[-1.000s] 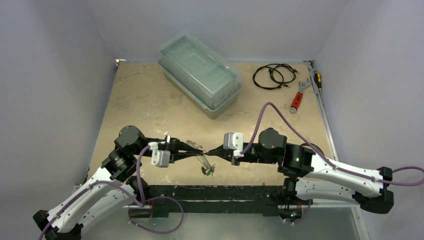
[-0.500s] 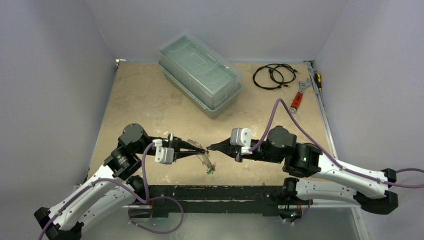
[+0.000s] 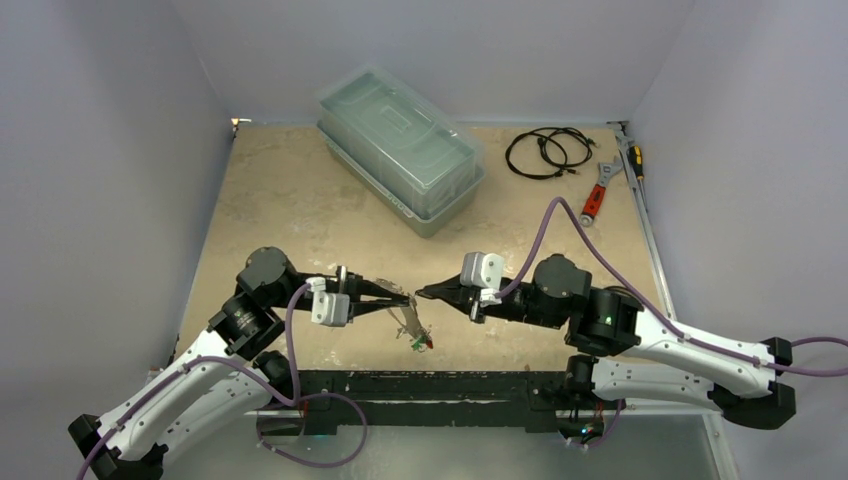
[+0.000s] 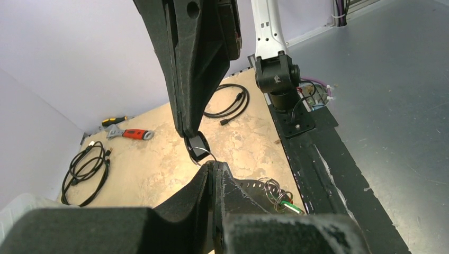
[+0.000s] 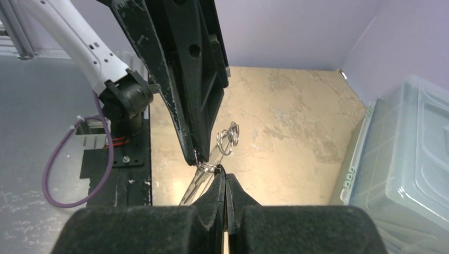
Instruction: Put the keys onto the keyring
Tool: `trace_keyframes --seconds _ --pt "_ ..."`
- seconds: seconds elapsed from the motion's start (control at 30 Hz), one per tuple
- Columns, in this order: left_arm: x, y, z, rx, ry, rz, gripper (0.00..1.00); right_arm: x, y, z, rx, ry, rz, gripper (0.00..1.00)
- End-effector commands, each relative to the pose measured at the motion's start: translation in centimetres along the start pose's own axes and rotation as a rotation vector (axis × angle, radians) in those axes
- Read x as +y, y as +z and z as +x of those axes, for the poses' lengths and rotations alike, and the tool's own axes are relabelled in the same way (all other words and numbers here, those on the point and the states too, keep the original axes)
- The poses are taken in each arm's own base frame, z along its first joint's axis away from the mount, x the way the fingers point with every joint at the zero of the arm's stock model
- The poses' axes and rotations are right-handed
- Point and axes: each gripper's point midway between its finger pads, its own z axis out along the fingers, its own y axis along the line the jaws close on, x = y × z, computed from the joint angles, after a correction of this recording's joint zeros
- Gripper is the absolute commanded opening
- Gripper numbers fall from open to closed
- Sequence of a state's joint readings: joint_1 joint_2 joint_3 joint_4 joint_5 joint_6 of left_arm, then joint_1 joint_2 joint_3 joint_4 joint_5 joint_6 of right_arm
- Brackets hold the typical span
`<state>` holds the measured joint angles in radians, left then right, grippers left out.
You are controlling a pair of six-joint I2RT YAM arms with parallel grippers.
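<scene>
My left gripper [image 3: 405, 297] is shut on the keyring [image 3: 411, 320], a thin silver plate with holes [image 4: 259, 186] that hangs down from its tip. Wire rings with a green and a red key [image 3: 421, 342] dangle from the plate's low end, and they show in the left wrist view [image 4: 284, 203]. My right gripper [image 3: 421, 292] faces it tip to tip and is shut on a black-headed key [image 4: 197, 150]. The key's small wire ring touches the left fingertips. A silver blade [image 5: 197, 185] shows beside the right gripper [image 5: 225, 177]. The left jaws [image 4: 212, 165] are pressed together.
A clear lidded plastic box [image 3: 400, 148] stands at the back middle. A coiled black cable [image 3: 545, 150], a red-handled wrench [image 3: 597, 195] and a screwdriver [image 3: 632, 160] lie at the back right. The black base rail [image 3: 430, 385] runs along the near edge.
The right arm has risen a little, so the two tips no longer press together. The hanging keys have swung slightly. The left arm has shifted slightly.
</scene>
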<state>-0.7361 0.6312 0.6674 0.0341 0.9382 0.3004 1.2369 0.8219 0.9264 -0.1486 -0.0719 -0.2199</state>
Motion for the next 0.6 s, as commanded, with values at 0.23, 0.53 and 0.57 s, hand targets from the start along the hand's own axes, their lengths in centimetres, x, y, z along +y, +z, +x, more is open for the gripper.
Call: trace_keyframes --seconds 0.23,0.53,0.57 --pt "0.4 -0.1 -1.3 -0.025 0.061 -0.006 0.0 -2.2 0.2 0.8 0.004 0.037 0.148 0.0" --pt "1.7 -0.4 -0.8 0.01 0.061 -0.083 0.0 -2.0 0.3 1.0 0.001 0.044 0.137 0.02" --pt "1.7 -0.4 -0.9 0.009 0.062 -0.083 0.0 -1.5 0.4 1.0 -0.005 0.046 0.111 0.13"
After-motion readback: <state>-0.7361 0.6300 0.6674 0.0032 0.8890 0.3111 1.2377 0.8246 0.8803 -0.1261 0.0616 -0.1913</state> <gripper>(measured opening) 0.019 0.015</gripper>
